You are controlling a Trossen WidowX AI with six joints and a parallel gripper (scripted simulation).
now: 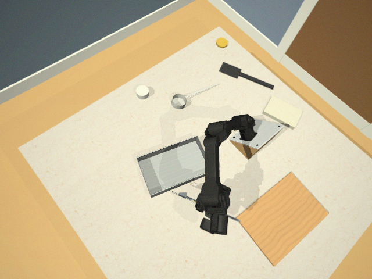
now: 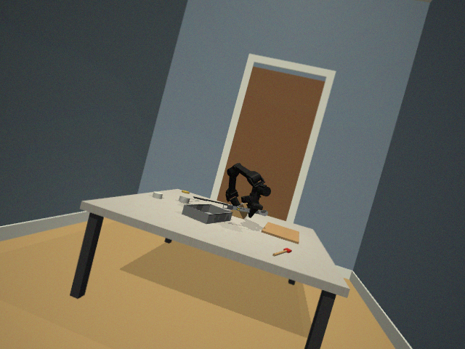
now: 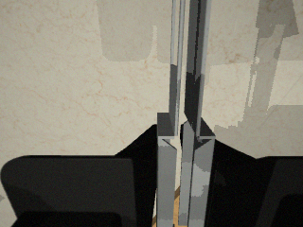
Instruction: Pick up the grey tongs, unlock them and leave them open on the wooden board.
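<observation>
My gripper [image 2: 252,214] [image 3: 169,130] is shut on the grey tongs [image 1: 183,195] [image 3: 166,184]. It holds them above the table, between the tin and the board. In the top view the arm hides their middle; one end shows just off the tin's near side, the other at the board's left corner. In the wrist view the two tong arms run side by side with a narrow gap. I cannot tell whether the lock is engaged. The roasting tin [image 1: 166,149] [image 2: 213,218] is empty. The wooden board [image 1: 285,216] [image 2: 281,233] lies flat with nothing on it.
A cream block [image 1: 282,111] stands beside the arm's base plate [image 1: 265,129]. A black spatula [image 1: 229,70], a yellow disc [image 1: 222,42], a white cylinder [image 1: 142,91] and a small long-handled pan [image 1: 179,104] lie farther back. A red-headed tool [image 2: 287,250] lies in front of the board.
</observation>
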